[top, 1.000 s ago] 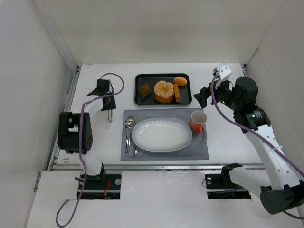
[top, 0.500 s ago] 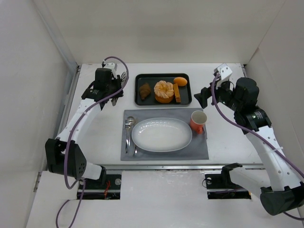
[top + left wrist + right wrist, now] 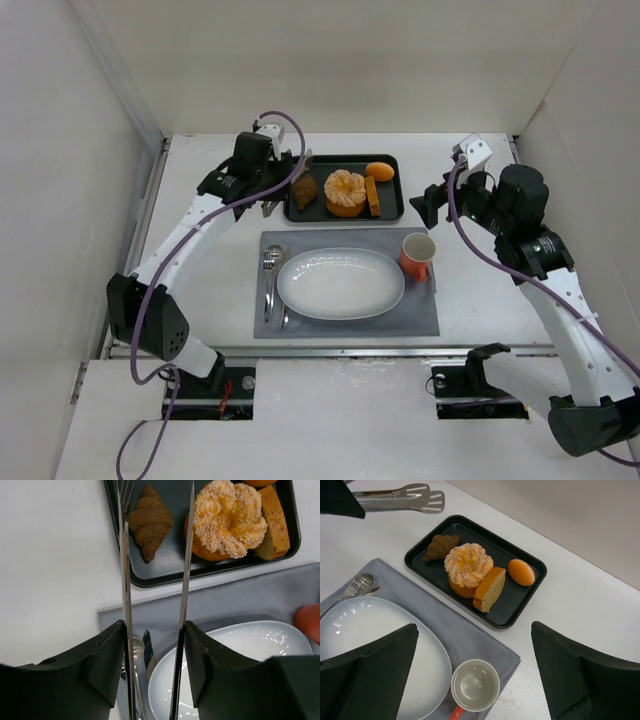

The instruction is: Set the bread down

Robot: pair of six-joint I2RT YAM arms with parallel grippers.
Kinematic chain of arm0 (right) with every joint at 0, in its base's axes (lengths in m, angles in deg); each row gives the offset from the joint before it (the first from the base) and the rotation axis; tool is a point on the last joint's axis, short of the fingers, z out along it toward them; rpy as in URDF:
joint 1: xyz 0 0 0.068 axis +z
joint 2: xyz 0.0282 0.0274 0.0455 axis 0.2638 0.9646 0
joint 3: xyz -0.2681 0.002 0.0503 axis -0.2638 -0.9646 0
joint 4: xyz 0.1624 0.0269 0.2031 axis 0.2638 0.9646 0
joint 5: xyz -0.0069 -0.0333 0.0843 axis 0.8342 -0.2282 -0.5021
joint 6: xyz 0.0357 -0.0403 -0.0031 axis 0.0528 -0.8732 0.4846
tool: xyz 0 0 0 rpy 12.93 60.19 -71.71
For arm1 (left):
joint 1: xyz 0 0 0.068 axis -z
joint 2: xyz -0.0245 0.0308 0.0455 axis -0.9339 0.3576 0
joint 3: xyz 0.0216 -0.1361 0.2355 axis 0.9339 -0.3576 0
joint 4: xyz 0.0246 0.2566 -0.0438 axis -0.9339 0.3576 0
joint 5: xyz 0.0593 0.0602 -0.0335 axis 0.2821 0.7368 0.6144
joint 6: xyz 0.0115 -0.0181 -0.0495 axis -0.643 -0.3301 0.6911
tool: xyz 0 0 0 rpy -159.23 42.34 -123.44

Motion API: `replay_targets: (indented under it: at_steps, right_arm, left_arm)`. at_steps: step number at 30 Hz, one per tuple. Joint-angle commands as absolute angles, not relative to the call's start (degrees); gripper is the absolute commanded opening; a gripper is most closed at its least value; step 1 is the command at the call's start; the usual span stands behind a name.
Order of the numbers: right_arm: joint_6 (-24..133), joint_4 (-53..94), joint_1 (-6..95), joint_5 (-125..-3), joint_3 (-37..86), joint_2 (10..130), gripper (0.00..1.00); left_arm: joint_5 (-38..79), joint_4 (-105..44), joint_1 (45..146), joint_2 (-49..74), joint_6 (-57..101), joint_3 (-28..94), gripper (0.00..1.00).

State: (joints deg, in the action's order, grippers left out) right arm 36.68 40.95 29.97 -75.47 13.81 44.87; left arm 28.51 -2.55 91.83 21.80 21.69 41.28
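Left gripper (image 3: pixel 154 630) clamps tongs (image 3: pixel 188 555); blades spread, tips above bread (image 3: pixel 150 522) at tray's (image 3: pixel 165 572) 9 o'clock end, nothing pinched. Right gripper (image 3: pixel 474 626) at 3 o'clock, jaws wide, empty.

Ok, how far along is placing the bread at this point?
Done: nothing placed; the bread lies on the black tray, the white plate is bare. In hand: the left gripper holds tongs, their arms spread either side of the bread in the wrist view, not closed on it. Left: pinch, lift, set it down, probably on the plate.
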Motion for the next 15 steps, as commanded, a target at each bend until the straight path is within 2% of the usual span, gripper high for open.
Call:
replay_targets:
  at_steps: [1, 15]
  right_arm:
    - [36.1, 38.5, 29.9, -76.4, 13.8, 43.8, 1.0]
    - [36.1, 38.5, 29.9, -76.4, 13.8, 43.8, 1.0]
  left_arm:
    - [32.4, -0.9, 93.5, 23.5, 22.1, 44.8, 0.45]
    - [35.4, 0.1, 94.7, 27.2, 21.1, 44.2, 0.5]
